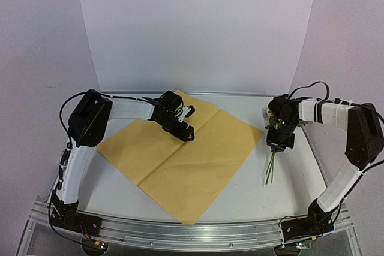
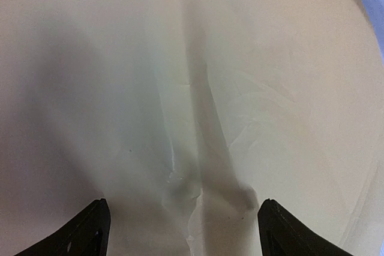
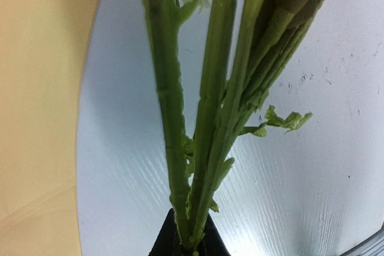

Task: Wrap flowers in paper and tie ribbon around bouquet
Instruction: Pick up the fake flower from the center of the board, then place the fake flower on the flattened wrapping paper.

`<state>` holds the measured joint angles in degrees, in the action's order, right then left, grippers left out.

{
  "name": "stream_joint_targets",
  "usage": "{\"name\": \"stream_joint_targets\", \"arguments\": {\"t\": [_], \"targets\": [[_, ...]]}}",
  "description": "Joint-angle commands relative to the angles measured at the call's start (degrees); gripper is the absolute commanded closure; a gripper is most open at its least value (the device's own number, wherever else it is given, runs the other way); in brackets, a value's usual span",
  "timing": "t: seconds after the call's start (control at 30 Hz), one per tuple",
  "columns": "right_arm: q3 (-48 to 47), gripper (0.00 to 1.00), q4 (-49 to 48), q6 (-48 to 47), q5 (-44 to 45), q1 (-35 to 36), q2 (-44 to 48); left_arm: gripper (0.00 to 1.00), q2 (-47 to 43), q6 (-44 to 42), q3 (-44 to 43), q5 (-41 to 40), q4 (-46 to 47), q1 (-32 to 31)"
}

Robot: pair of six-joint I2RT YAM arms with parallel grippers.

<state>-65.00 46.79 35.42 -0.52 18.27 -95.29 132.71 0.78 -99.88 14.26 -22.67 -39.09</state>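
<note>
A large thin rectangular sheet of paper (image 1: 180, 172), its upper face a dull yellow-orange, lies flat on the white table (image 1: 240, 202), turned so that its corners point near, far, left and right like a diamond. Straight fold creases cross it, one running from the far-right edge down toward the near-left one. The left gripper (image 1: 185, 133) hangs over the far half of the sheet, close above it, its two black fingers (image 2: 90, 235) spread wide apart with nothing between them. In the left wrist view the paper fills the frame, looks pale cream, and shows a long crease with small wrinkles just ahead of the fingers. To the right of the sheet, off its right corner, the right gripper (image 1: 278, 144) points downward over bare table and pinches a small bunch of artificial flowers (image 1: 270, 169) by their thin green stems. From above, the stems trail out below the gripper toward the near edge, and their tips lie close to the table surface. The blooms are mostly hidden behind the wrist, so their colours cannot be made out. In the right wrist view the dark fingers (image 3: 165, 244) are pressed together on several ribbed plastic stems that carry small ragged leaf tabs, with the edge of the paper on the left.
</note>
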Motion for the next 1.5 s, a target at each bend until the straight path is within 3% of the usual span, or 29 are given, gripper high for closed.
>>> {"name": "stream_joint_targets", "arguments": {"t": [0.0, 0.27, 0.47, 0.6, 0.7, 0.77, 0.93, 1.1, 1.23, 1.47], "targets": [[2.4, 1.00, 2.3, 2.6, 5.2, 2.9, 5.4, 0.12, 4.6, -4.0, -6.1, 4.8, -4.4, -1.5], [0.4, 1.00, 5.5, 1.2, 6.6, 6.2, 10.0, 0.12, 8.5, -5.2, -13.4, 6.9, -6.0, -2.9], [-5.2, 1.00, 7.1, 0.6, 3.7, 6.7, 9.6, 0.08, 5.8, -1.6, -17.3, 3.9, -4.6, -2.9], [-10.0, 1.00, 7.3, -0.7, 1.6, 8.2, 6.9, 0.07, -0.5, 4.5, -15.0, 0.8, -1.6, -2.9], [-15.0, 1.00, 6.9, -2.1, 1.0, 10.2, 3.9, 0.08, -6.8, 9.8, -8.2, -1.1, 0.7, -2.7], [-17.4, 1.00, 6.3, -2.7, -1.0, 10.9, 2.0, 0.14, -10.4, 12.8, -3.1, -0.4, 1.7, -2.5], [-22.8, 1.00, 2.0, -2.3, -6.2, 11.4, -3.0, 0.43, -14.0, 18.5, 6.8, 3.7, 2.7, -2.4], [-28.5, 1.00, -5.0, -1.9, -11.8, 13.7, -9.9, 0.65, -15.7, 21.9, 16.0, 8.0, 6.8, -2.4], [-34.2, 1.00, -7.9, -2.0, -13.1, 15.0, -16.5, 0.75, -16.9, 22.9, 22.0, 11.1, 9.5, -2.6], [-44.4, 1.00, -12.6, -0.4, -16.7, 17.5, -27.8, 0.80, -17.1, 22.8, 26.7, 11.2, 9.2, -3.0]]}}
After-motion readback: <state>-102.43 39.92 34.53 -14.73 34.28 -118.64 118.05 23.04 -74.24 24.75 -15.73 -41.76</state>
